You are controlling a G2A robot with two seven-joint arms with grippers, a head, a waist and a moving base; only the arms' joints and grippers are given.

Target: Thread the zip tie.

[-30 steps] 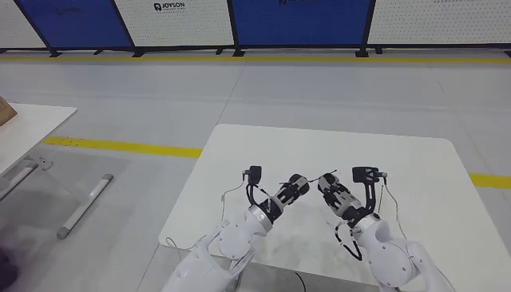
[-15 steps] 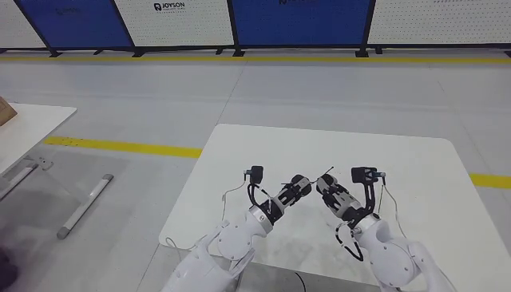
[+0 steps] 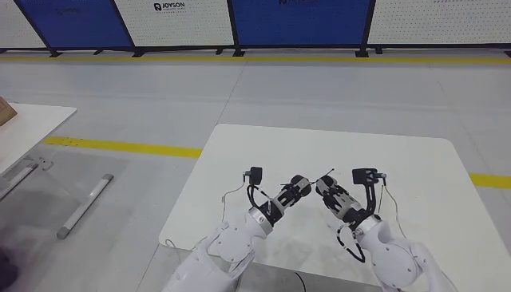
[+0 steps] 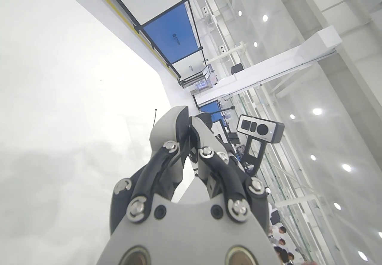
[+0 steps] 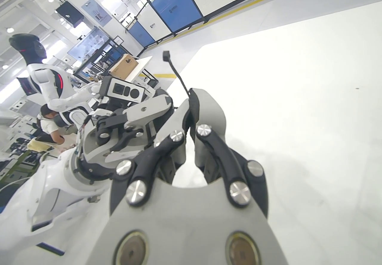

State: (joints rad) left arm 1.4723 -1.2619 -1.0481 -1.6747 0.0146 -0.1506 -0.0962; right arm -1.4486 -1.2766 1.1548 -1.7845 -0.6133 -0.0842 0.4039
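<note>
Zip tie: light, bendy black strip, up over the white table; best pinched near its end, I think.
Right gripper: jaws squeezed tight on its strap.
Left gripper: jaws pressed together, just beside.

Black zip tie over a plain white bench. The left gripper and right gripper have pale grey shells, black links and silver screws. Across the top of the frame, panels alternate blue and dotted white; a yellow stripe crosses the grey floor.
</note>
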